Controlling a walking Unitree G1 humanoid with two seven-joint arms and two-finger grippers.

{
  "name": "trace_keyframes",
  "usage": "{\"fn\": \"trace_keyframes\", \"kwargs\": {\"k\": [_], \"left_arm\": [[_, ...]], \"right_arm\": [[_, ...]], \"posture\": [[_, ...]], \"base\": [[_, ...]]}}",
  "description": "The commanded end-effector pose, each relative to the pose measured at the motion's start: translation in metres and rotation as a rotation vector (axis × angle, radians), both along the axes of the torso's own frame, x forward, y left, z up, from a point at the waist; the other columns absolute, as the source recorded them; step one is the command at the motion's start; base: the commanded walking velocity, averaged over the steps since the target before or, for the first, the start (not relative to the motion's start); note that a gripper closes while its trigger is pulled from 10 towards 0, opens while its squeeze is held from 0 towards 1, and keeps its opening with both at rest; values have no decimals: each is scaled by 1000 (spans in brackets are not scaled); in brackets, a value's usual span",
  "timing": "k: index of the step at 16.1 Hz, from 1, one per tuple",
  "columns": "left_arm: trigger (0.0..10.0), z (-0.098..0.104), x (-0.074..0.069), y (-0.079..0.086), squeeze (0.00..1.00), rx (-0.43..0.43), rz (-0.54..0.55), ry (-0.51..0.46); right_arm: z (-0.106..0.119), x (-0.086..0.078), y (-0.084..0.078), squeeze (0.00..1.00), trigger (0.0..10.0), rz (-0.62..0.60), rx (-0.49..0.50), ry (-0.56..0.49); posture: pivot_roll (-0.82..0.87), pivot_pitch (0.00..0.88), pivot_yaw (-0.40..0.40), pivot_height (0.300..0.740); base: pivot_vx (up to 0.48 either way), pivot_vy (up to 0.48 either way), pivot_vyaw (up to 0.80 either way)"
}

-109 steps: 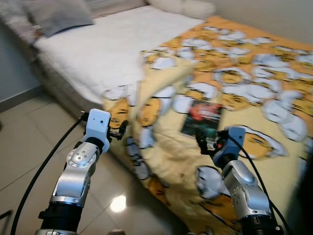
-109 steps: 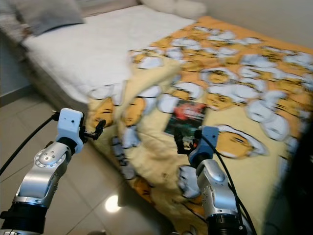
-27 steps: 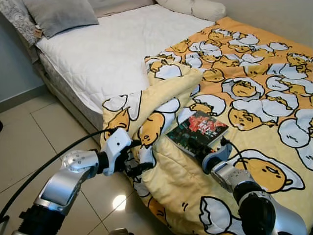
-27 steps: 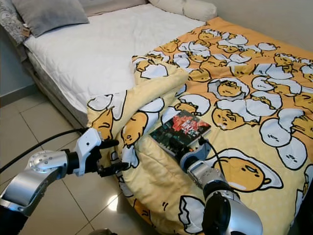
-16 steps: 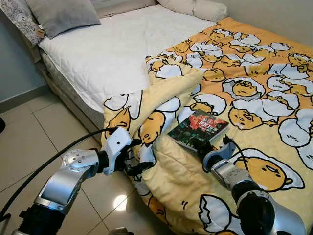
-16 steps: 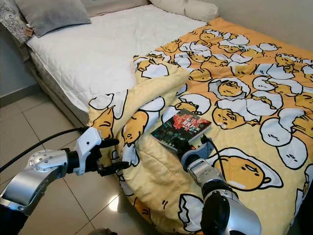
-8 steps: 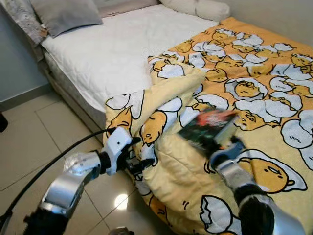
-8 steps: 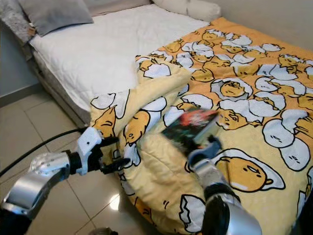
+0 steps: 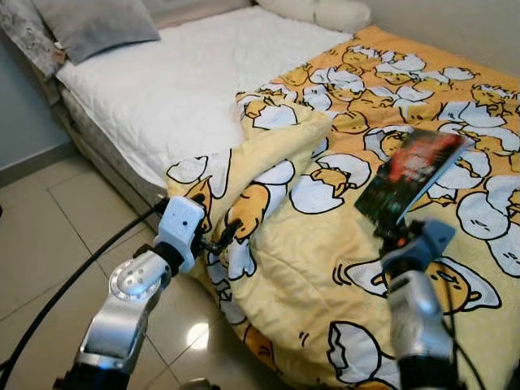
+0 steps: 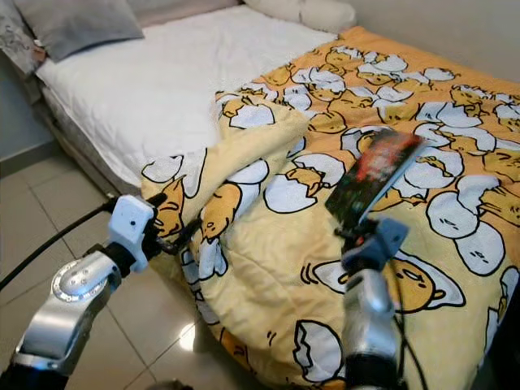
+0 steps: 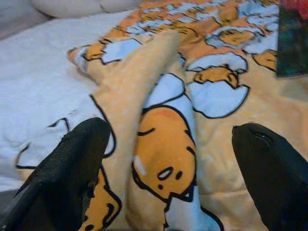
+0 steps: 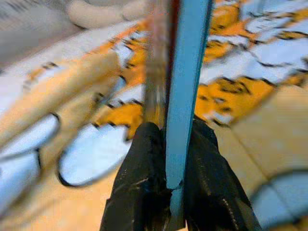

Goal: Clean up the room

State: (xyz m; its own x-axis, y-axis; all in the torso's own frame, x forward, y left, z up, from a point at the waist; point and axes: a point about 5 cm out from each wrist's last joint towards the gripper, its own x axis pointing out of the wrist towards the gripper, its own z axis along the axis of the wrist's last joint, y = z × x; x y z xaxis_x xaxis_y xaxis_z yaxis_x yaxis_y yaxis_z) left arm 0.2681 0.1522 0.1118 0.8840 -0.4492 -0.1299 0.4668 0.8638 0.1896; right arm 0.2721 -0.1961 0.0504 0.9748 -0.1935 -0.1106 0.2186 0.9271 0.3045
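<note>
From my head, the book is now off the blanket, lifted upright in my right gripper; earlier it lay flat, so it's ready to carry off. My left gripper hovers by the blanket's folded edge. Left wrist: fingers spread apart. Right wrist: fingers clamp the book's edge. The cover's writing is unreadable.
</note>
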Motion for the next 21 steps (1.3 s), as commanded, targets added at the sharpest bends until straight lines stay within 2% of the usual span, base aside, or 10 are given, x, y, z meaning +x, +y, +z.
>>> {"fn": "trace_keyframes", "kwargs": {"k": [1,3,4,6,10,11,13,18,21], "left_arm": [[10000,3,-1,3,573,1,36,-12],[10000,-1,-2,7,573,9,87,1],[10000,-6,0,14,573,39,135,32],[10000,-5,1,18,580,30,161,30],[10000,-1,0,14,569,-11,172,15],[10000,0,1,15,561,-11,191,8],[10000,1,4,18,416,8,200,-9],[10000,7,13,19,412,36,211,-58],[10000,6,15,17,416,4,195,-28]], "right_arm": [[9,0,-1,0,10000,-26,-33,-25],[10,-9,10,0,10000,29,-77,-19],[6,-11,12,0,10000,27,-97,30],[3,-13,13,0,10000,-11,-65,46],[2,-18,21,0,10000,-14,-45,71],[2,-17,24,0,10000,-4,-52,78],[4,-12,29,0,10000,17,-54,76],[7,-5,31,0,10000,40,-63,85],[8,-3,30,0,10000,46,-72,94]], "posture": [[51,0,-41,740],[58,0,-47,740],[59,0,-47,740],[60,0,-43,740],[57,0,-25,740],[62,0,-27,740],[72,0,-31,740],[66,0,-33,740],[72,0,-40,740]], "base": [[0,0,0],[0,0,0],[0,0,0],[0,0,-800],[0,0,-200],[0,0,-800],[0,0,-800],[0,0,-800],[0,0,-267]]}}
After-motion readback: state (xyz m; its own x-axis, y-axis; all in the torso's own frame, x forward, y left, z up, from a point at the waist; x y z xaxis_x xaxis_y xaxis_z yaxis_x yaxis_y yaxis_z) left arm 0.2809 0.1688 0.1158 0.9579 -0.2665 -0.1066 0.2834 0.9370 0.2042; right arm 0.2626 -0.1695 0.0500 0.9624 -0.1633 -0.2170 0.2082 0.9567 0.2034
